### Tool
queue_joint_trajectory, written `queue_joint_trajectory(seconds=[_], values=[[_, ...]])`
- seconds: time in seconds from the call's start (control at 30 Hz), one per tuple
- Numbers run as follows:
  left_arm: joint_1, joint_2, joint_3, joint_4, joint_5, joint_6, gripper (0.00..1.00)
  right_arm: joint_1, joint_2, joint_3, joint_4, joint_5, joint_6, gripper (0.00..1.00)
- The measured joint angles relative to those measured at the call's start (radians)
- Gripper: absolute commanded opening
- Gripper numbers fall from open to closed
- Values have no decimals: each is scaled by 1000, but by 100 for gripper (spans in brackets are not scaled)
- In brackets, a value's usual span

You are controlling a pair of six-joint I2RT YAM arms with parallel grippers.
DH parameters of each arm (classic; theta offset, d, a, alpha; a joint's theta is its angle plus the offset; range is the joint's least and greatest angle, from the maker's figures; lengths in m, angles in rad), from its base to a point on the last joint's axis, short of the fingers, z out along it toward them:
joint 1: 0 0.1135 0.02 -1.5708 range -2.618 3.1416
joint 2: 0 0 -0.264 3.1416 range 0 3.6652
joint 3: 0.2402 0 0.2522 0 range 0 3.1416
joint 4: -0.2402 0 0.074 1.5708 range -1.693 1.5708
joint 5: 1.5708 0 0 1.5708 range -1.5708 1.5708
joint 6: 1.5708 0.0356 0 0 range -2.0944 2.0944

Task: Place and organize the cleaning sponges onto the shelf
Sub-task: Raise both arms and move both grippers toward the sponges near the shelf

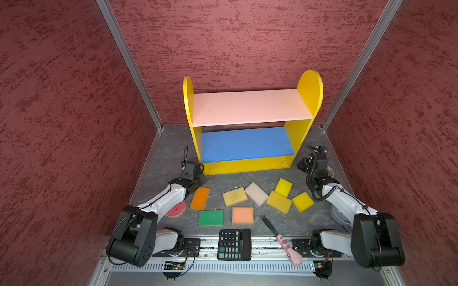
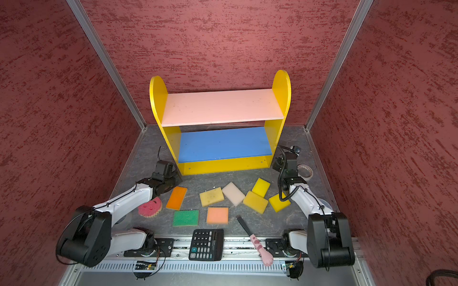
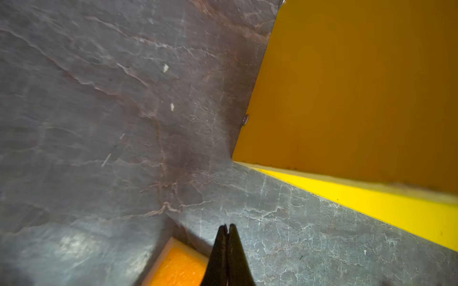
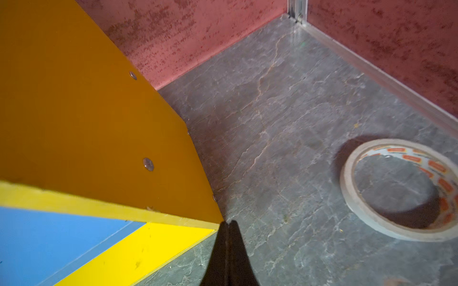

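The shelf (image 1: 250,106) stands at the back with its pink, blue and yellow boards bare. Several cleaning sponges lie on the grey floor in front of it: orange (image 1: 200,198), pale yellow (image 1: 234,196), white (image 1: 256,194), yellow ones (image 1: 283,187), green (image 1: 210,218), peach (image 1: 243,215). A round pink one (image 1: 177,210) is partly under my left arm. My left gripper (image 3: 228,225) is shut and empty, hovering beside the shelf's left front corner, just past the orange sponge (image 3: 178,267). My right gripper (image 4: 229,222) is shut and empty at the shelf's right front corner (image 4: 218,220).
A black calculator (image 1: 234,244) and a pink-handled black brush (image 1: 280,236) lie at the front edge. A tape roll (image 4: 401,190) sits on the floor right of the shelf. A grey bowl (image 1: 339,215) shows under the right arm. Red walls enclose three sides.
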Motion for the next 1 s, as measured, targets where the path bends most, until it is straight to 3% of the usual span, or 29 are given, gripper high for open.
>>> queue_joint_trajectory(seconds=[0.47, 1.0], values=[[2, 282, 234, 1, 18, 8, 0, 0, 243, 153, 44, -43, 50, 0], [12, 527, 511, -7, 4, 47, 0, -19, 482, 376, 45, 4, 44, 0]])
